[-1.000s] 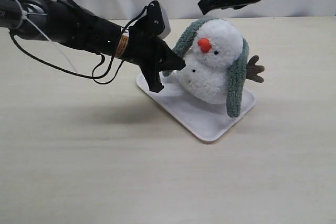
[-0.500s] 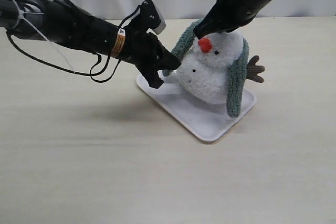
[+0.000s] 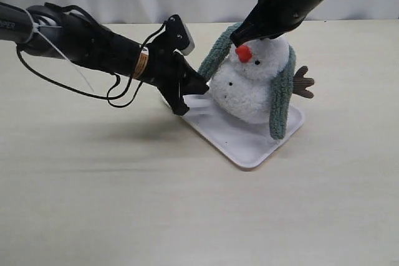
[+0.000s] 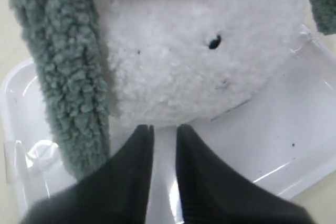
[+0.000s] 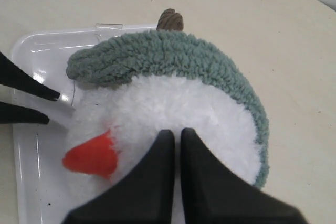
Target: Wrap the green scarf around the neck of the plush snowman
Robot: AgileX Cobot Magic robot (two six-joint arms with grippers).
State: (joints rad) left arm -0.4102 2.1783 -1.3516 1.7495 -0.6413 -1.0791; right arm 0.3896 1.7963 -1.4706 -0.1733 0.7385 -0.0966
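Both empty: your right jaws shut, steadying the snowman [image 3: 249, 91], your left jaws barely parted beside the scarf [image 4: 68, 77].

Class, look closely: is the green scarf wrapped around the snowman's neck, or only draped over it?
Draped only: the green scarf arcs behind the plush snowman's head, both ends hanging loose at its sides, uncrossed in front.

Bright, even light; soft shadows on table [image 3: 93, 154]. Wrist cams: fg parts blurry, glare spots on tray [image 4: 273, 129].
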